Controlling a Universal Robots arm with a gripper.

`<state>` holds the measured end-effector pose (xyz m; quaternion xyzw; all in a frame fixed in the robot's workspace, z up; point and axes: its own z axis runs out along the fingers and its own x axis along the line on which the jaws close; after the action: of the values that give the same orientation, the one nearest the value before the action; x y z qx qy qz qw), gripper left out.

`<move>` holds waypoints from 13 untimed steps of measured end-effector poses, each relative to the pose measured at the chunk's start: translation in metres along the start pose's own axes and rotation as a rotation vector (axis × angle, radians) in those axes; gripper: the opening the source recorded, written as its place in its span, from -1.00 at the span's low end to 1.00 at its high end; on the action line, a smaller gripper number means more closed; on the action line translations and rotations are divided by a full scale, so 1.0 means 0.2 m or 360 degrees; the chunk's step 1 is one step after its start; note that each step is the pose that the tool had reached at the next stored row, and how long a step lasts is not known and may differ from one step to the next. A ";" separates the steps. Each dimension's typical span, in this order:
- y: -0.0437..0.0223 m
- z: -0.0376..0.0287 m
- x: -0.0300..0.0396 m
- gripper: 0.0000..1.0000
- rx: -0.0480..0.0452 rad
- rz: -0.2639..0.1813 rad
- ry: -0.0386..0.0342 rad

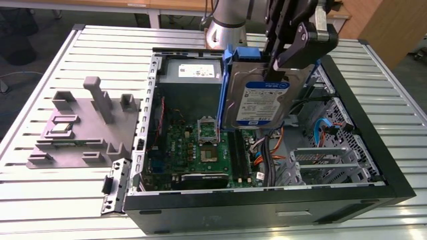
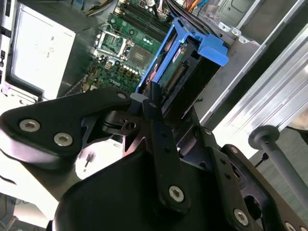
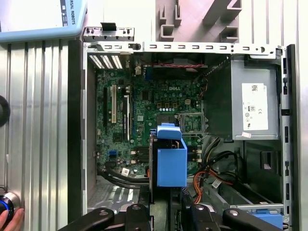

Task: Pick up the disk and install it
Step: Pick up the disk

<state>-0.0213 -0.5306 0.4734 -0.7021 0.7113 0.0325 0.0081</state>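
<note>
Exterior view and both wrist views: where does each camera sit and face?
Exterior view: off the arm, looking down slantwise at the open black computer case; the black end effector grips the silver-grey disk with blue rails.
First wrist view: on the arm, looking straight down into the case past the end effector.
Second wrist view: on the arm, looking slantwise along the end effector to the disk.
Both wrist views share the disk and green motherboard.

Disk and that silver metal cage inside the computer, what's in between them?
A bunch of orange and black cables runs between the disk and the metal cage, seen in the exterior view.
</note>
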 end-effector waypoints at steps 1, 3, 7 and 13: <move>0.000 0.000 0.005 -0.30 0.0000 0.0000 0.0000; -0.001 0.000 0.016 -0.30 0.0000 0.0000 0.0000; -0.001 0.001 0.039 -0.30 0.0000 0.0000 0.0000; -0.002 0.002 0.051 -0.30 0.0000 0.0000 0.0000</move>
<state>-0.0211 -0.5408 0.4725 -0.7021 0.7113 0.0325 0.0082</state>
